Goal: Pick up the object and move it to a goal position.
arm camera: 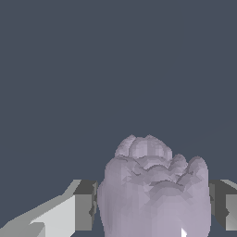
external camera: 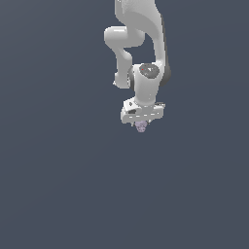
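In the exterior view the white arm (external camera: 138, 44) comes down from the upper edge of the picture, bends more than once, and ends in a wide white hand piece that points downward. Under this piece is the tool (external camera: 141, 124), and between its fingers sits the object (external camera: 141, 127), a very small pale lilac blob with a bumpy surface. Only the lower part of the blob shows below the hand piece; the fingers themselves are too small and too hidden in this view to see clearly. Around the arm there is only a plain dark grey-blue ground, and I cannot tell from this view if the blob touches the desk (external camera: 58, 194) or hangs above it, because no shadow or edge is visible. In the wrist view the object (arm camera: 155, 190) fills the lower middle of the picture. Its surface is lumpy, with several rounded knobs on the upper side and soft vertical folds on the body. On each side of it stands one finger of the tool (arm camera: 155, 208); one of the fingers (arm camera: 83, 210) shows a grey pad face and a white body, and the other is at the opposite edge of the picture. Both pads lie right against the sides of the blob with no clear gap, so the tool is closed narrowly around the object and grips it. Behind it the same flat dark ground fills the rest.
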Controlling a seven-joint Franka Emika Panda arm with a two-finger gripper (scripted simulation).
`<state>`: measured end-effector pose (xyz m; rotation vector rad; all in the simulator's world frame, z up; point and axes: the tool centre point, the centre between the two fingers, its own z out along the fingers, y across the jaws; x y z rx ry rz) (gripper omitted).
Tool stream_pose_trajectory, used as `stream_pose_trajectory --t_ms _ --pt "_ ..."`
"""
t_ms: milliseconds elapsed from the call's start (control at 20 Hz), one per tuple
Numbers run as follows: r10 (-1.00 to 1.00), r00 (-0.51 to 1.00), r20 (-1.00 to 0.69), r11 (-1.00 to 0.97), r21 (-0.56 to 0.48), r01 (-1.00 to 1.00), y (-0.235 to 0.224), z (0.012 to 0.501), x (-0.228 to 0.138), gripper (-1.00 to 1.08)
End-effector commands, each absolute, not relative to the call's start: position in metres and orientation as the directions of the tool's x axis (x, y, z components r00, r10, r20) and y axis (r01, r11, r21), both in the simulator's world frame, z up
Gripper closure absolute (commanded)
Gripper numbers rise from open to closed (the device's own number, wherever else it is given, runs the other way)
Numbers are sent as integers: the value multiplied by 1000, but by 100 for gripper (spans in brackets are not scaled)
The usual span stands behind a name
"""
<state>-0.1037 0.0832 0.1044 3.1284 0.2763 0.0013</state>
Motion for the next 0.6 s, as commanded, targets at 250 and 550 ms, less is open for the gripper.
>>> stream_pose_trajectory --t_ms 250,550 --pt "174 985 0 -985 2 174 130 122 -115 108" --pt "173 985 0 -985 0 173 141 126 -116 108"
